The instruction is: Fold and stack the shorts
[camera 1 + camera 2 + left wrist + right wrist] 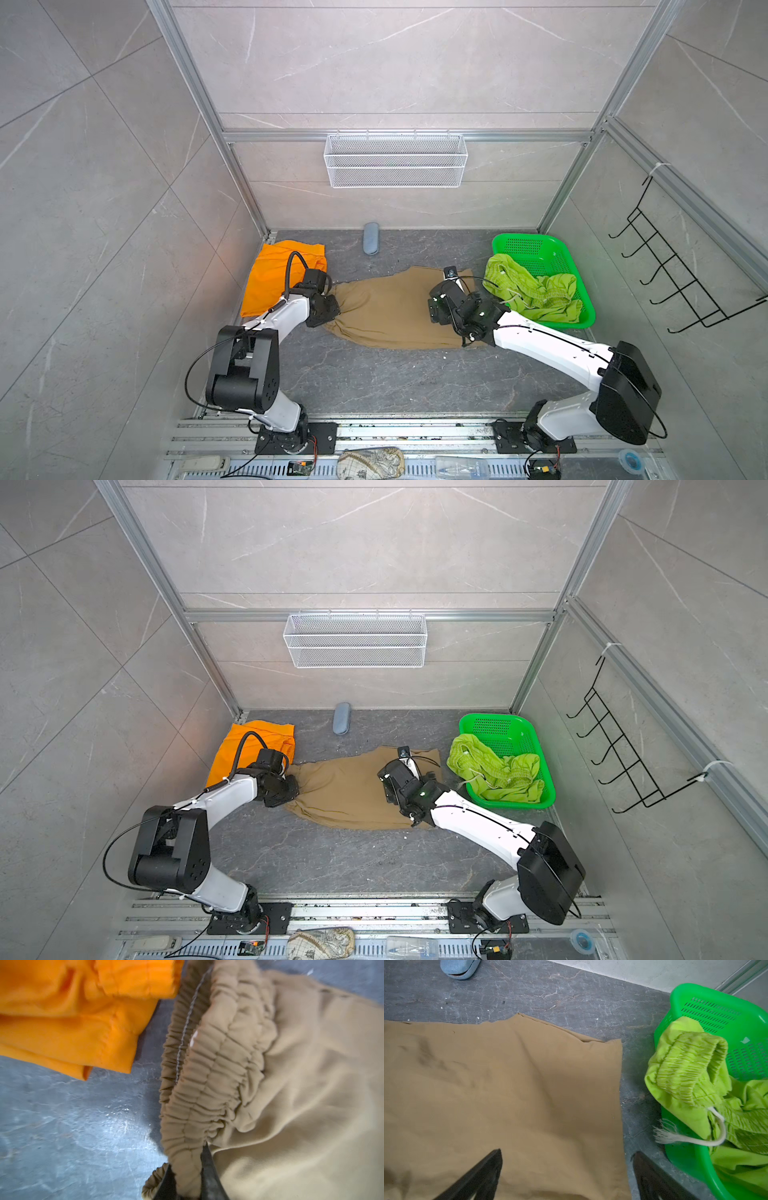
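The khaki shorts (pixel 395 311) (pixel 345 791) lie spread across the middle of the dark table. My left gripper (pixel 333 309) (pixel 293 791) is at their left end. In the left wrist view it (pixel 187 1169) is shut on the gathered khaki waistband (pixel 207 1084). The orange shorts (pixel 278 278) (pixel 72 1018) lie folded at the back left, just beyond that gripper. My right gripper (pixel 440 309) (pixel 566 1167) hangs open over the khaki shorts' right hem (pixel 612 1105), one finger over the cloth and one over bare table. The lime green shorts (pixel 536 291) (pixel 691 1076) lie crumpled in the basket.
A bright green perforated basket (pixel 552 249) (pixel 716 1007) stands at the back right, close to my right gripper. A grey-blue case (pixel 371 238) (pixel 459 968) lies by the back wall. A white wire basket (pixel 395 160) hangs on that wall and a black hook rack (pixel 681 270) on the right wall.
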Tool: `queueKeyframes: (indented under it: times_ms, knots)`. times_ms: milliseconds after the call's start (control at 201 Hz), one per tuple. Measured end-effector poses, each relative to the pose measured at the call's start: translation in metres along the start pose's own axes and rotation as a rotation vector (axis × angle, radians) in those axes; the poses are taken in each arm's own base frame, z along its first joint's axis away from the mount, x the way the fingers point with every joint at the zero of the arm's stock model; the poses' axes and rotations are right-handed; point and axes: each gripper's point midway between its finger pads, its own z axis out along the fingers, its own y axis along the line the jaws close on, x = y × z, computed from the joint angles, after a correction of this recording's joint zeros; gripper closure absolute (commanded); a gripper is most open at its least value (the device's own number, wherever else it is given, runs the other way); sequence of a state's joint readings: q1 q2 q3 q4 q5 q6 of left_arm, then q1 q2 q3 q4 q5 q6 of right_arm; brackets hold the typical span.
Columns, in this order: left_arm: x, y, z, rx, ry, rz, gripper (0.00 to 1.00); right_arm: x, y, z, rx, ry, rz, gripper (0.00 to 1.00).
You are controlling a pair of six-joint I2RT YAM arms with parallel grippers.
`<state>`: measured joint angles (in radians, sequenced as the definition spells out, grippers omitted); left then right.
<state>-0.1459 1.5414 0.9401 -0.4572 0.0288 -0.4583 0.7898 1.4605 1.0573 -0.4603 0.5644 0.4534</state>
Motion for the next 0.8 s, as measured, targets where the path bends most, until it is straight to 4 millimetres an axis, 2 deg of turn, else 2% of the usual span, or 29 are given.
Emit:
queueKeyframes:
  times_ms: [219, 359, 533, 797]
  knots:
    - [-0.024, -0.015, -0.036, 0.039, -0.079, 0.048, 1.0, 0.002, 0.031, 0.021, -0.121, 0.11, 0.187, 0.01]
    - [-0.031, -0.023, -0.05, 0.057, -0.098, 0.082, 1.0, -0.002, 0.073, 0.041, -0.231, 0.189, 0.315, 0.0]
    - [-0.033, -0.036, -0.059, 0.09, -0.104, 0.129, 1.0, -0.021, 0.125, 0.067, -0.356, 0.239, 0.461, 0.01]
    - [-0.036, -0.056, -0.078, 0.153, -0.131, 0.196, 1.0, -0.061, 0.179, 0.101, -0.473, 0.221, 0.604, 0.01]
